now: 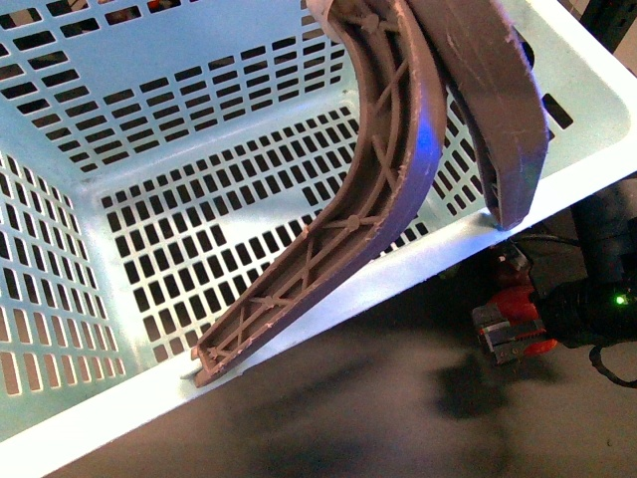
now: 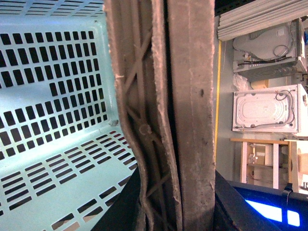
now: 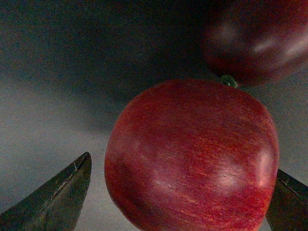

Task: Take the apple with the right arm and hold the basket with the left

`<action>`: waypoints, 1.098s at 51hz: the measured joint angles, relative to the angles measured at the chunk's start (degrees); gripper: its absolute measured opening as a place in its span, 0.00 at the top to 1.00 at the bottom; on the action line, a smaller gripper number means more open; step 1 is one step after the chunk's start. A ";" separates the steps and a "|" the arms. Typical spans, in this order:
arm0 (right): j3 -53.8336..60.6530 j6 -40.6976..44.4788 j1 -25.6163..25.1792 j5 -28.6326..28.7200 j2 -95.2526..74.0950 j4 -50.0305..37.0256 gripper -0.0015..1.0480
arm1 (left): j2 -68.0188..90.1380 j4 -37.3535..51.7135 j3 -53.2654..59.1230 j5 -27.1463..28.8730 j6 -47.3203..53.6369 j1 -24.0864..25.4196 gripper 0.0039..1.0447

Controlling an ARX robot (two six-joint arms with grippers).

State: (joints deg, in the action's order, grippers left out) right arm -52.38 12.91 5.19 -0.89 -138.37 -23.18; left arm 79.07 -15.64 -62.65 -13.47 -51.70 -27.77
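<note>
Roughly halfway, we judge. Basket part done: left gripper (image 2: 175, 211) clamped on both handles (image 1: 388, 189), basket (image 1: 418, 274) tilted, close to front camera. Apple part left: right gripper (image 3: 183, 163) spread around apple (image 3: 192, 159), one finger (image 3: 57, 197) clear of skin, other at its edge, contact we cannot tell. Apple sits on grey table (image 3: 48, 120), unlifted. Just beyond, dark red fruit (image 3: 260, 38). Remaining: squeeze, lift

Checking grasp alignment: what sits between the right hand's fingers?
The apple, in the right wrist view. Bare grey surface shows between it and one finger; the other is at its edge.
</note>
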 joint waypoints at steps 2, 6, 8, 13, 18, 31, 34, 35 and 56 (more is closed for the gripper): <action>0.02 -0.02 -0.11 0.00 -0.02 -0.09 0.09 | 0.00 0.00 0.00 0.00 0.00 0.00 0.81; 0.04 -0.02 -0.35 -0.22 -0.07 -0.42 0.16 | 0.00 0.00 0.00 0.00 0.00 0.00 0.81; 0.09 -0.02 -0.52 -0.17 -0.07 -0.63 0.21 | 0.00 0.00 0.00 0.00 0.00 0.00 0.81; 0.37 -0.02 -0.92 -0.26 -0.07 -1.20 0.31 | 0.00 0.00 0.00 0.00 0.00 0.00 0.81; 0.66 -0.02 -1.20 -0.11 -0.07 -1.60 0.35 | 0.00 0.00 0.00 0.00 0.00 0.00 0.81; 2.29 -0.02 -1.97 0.68 0.66 -2.78 0.37 | 0.00 0.00 0.00 0.00 0.00 0.00 0.81; 3.30 0.00 -2.29 0.92 1.33 -2.95 0.37 | 0.00 0.00 0.00 0.02 0.00 0.00 0.81; 3.58 0.00 -2.38 0.98 1.55 -3.04 0.37 | 0.00 0.00 0.00 0.02 0.00 0.00 0.81; 16.02 5.64 -10.75 7.39 27.30 -2.49 0.37 | 0.00 0.00 0.00 0.02 0.00 0.00 0.81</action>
State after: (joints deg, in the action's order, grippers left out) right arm -36.36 18.55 -5.56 6.50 -111.07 -25.67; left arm 79.07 -15.64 -62.65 -13.45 -51.70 -27.77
